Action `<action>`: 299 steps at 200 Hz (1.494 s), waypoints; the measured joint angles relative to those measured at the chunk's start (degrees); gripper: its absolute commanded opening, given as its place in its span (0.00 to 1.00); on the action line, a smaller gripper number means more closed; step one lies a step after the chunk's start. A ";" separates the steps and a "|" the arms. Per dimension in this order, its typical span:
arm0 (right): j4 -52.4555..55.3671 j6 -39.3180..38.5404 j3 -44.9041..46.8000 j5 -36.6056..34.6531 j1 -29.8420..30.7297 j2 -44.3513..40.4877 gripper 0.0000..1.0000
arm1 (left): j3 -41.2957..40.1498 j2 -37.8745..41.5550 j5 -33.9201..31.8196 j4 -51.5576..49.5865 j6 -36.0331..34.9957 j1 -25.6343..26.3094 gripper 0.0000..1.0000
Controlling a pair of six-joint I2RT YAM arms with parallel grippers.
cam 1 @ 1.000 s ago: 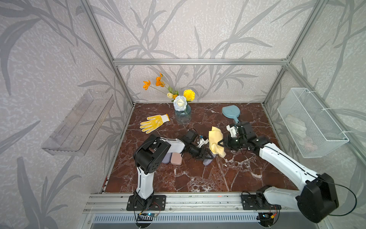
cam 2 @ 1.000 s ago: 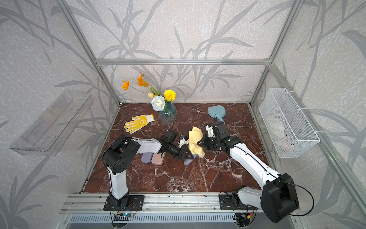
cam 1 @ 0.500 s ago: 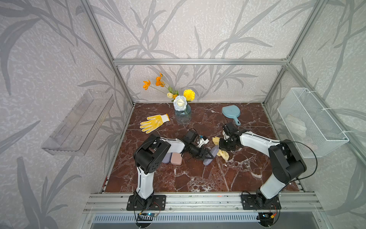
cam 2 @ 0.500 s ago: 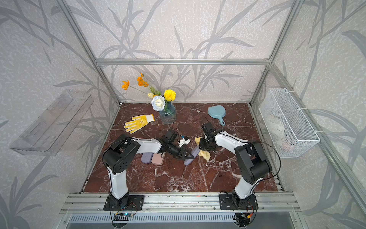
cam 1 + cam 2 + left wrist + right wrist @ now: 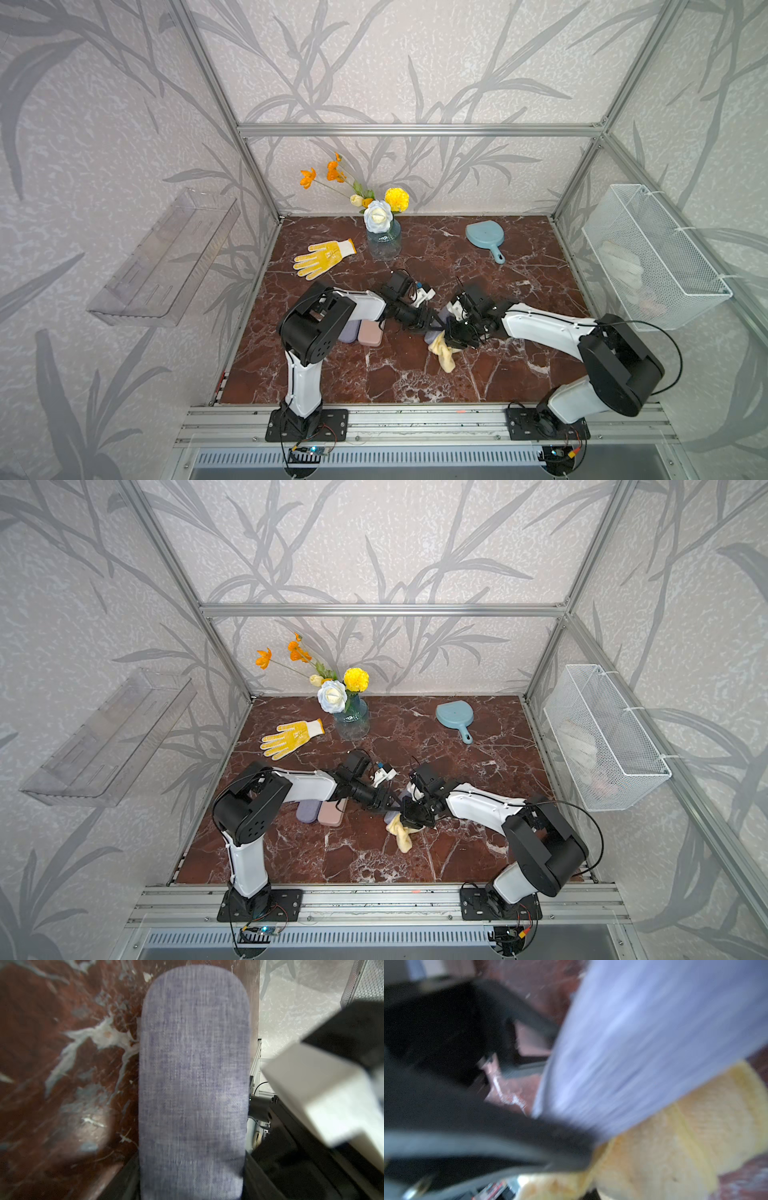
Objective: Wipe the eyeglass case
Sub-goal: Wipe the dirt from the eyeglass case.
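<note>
Lavender eyeglass case (image 5: 193, 1084) gripped at one end by the half-open left tool (image 5: 432, 325), near the middle of the tabletop (image 5: 374, 374), yellow cloth (image 5: 444, 354) pinched in the fully closed right tool (image 5: 456, 337), touching the case

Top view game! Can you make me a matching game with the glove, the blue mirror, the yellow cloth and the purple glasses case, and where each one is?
Things:
1. glove
2. blue mirror
3. yellow cloth
4. purple glasses case

Places:
A. held in the left fingers
B. beside the vase
C. held in the right fingers
D. lying alone, far back on the right

Pairs: 1-B, 2-D, 3-C, 4-A
</note>
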State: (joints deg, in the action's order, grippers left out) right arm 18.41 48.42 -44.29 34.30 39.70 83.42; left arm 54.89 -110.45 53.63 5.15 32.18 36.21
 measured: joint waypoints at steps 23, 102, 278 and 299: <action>0.28 -2.01 -5.40 6.05 0.15 -5.57 0.00 | 0.02 0.22 -1.16 0.33 -0.02 0.50 0.00; 19.47 -16.96 -11.37 -10.78 -15.89 -9.92 0.00 | 3.58 3.89 -15.30 -12.39 -12.02 5.66 0.00; 22.64 -24.50 -20.94 -38.71 -12.28 8.57 0.00 | -1.44 9.27 -34.95 -9.11 -19.71 12.98 0.00; 23.58 -23.28 -20.90 -34.77 -10.01 5.05 0.00 | -1.42 10.12 -42.05 -11.10 -21.68 16.39 0.00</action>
State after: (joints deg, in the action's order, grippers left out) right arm 42.00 25.15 -65.19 -0.47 29.69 88.47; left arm 53.47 -100.33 11.57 -5.96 10.50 52.60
